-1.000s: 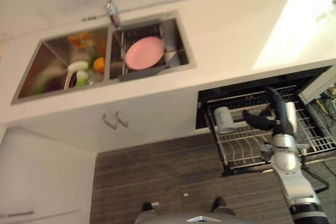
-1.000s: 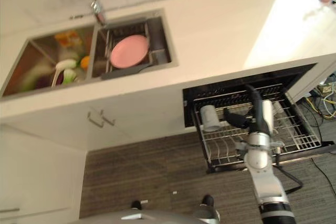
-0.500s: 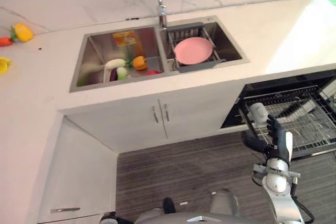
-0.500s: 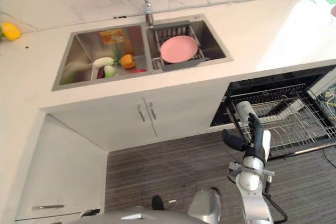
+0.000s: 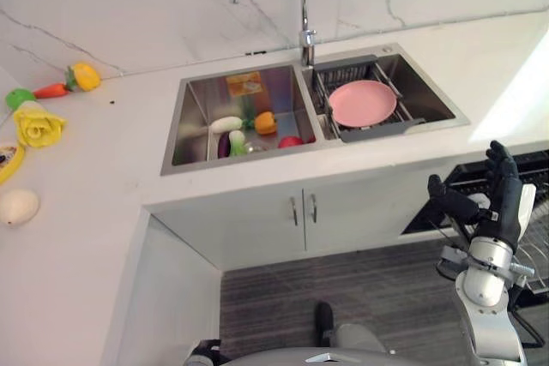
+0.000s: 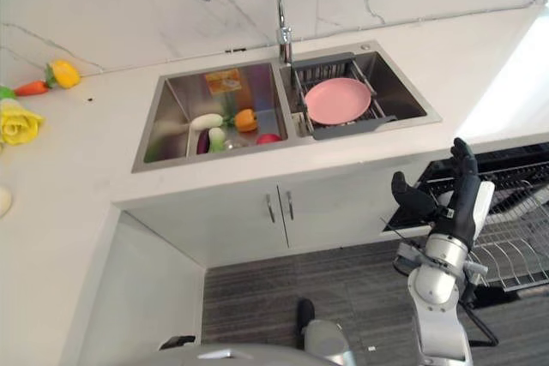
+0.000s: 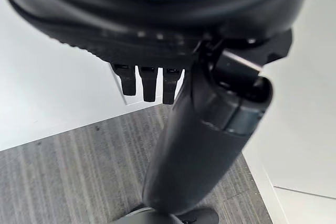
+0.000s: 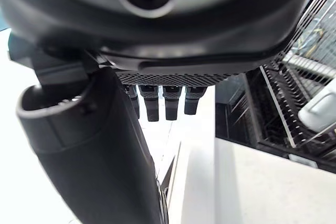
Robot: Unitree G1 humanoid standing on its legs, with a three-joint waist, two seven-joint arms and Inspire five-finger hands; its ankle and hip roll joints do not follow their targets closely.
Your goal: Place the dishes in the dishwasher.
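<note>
Pink plate [image 5: 363,103] lies flat in the drain basket [image 5: 375,130] in the sink's [image 5: 197,117] right basin, under the faucet [image 5: 302,6]. Right hand [image 5: 497,203] is raised in front of the counter edge, fingers straight, thumb out, holding nothing; plate is well apart from it, up and to its left. Dishwasher rack [image 6: 523,237] is pulled out beside that hand. Left hand [image 7: 157,72], fingers straight, hangs over the floor.

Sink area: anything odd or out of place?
Yes. Vegetables lie loose in the left basin of the sink rather than dishes, and more toy produce sits scattered on the counter's left side. The pink plate rests flat in the right basin's rack.
</note>
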